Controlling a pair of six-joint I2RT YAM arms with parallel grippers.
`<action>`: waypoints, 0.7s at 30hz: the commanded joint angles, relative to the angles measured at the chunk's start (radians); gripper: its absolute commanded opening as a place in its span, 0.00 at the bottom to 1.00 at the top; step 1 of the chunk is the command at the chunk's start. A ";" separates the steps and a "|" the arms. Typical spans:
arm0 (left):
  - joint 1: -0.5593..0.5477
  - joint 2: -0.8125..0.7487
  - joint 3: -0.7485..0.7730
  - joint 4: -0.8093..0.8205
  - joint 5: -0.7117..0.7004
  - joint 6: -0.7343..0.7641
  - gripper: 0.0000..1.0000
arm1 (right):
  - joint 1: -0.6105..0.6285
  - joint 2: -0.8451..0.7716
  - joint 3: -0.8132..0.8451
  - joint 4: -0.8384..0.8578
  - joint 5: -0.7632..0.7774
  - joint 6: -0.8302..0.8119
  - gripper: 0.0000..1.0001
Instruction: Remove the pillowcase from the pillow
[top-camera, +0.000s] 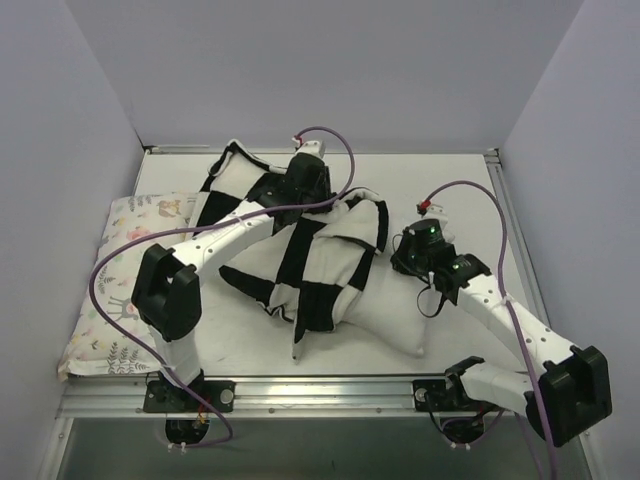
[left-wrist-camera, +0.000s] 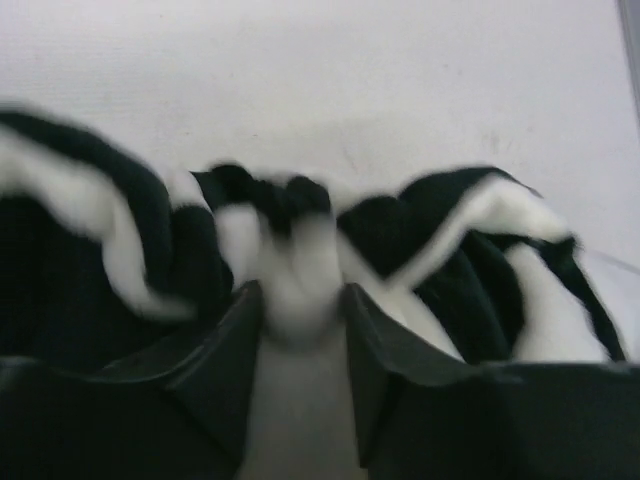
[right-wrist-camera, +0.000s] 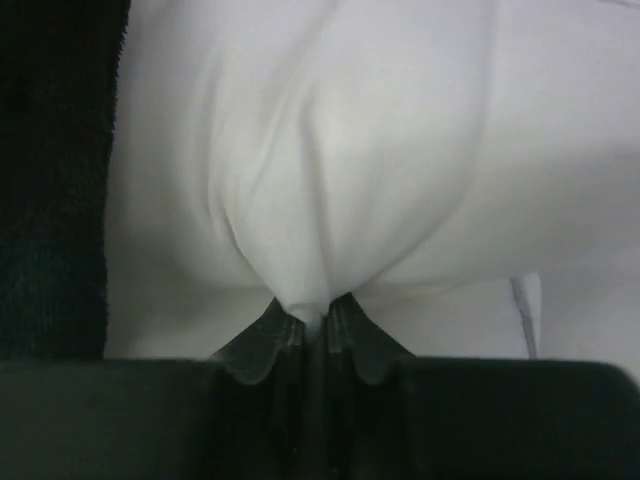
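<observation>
Counter-hold: right gripper (right-wrist-camera: 315, 312), lower centre, pinches pillow (right-wrist-camera: 350, 150) skin, presumably as anchor; left gripper (left-wrist-camera: 300, 305) straddles a pillowcase (left-wrist-camera: 420, 210) fold, clamping unclear through blur.

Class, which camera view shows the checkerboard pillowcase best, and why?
Top external: the whole crumpled pillowcase shows, draped over the white pillow. The left wrist view gives only blurred folds between the left fingers; the right wrist view, just a dark strip at its left edge.

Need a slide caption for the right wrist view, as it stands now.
Right gripper pinches a fold of the white pillow; a black patch of the pillowcase fills the left edge.
</observation>
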 joint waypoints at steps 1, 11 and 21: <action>-0.004 -0.096 0.041 -0.050 0.052 0.067 0.53 | -0.134 0.083 -0.011 -0.011 -0.068 -0.010 0.00; -0.004 -0.334 -0.121 -0.063 -0.056 0.155 0.86 | -0.171 0.141 0.067 -0.014 -0.064 -0.059 0.00; -0.007 -0.332 -0.279 -0.030 0.049 0.199 0.90 | -0.171 0.129 0.070 -0.014 -0.085 -0.062 0.00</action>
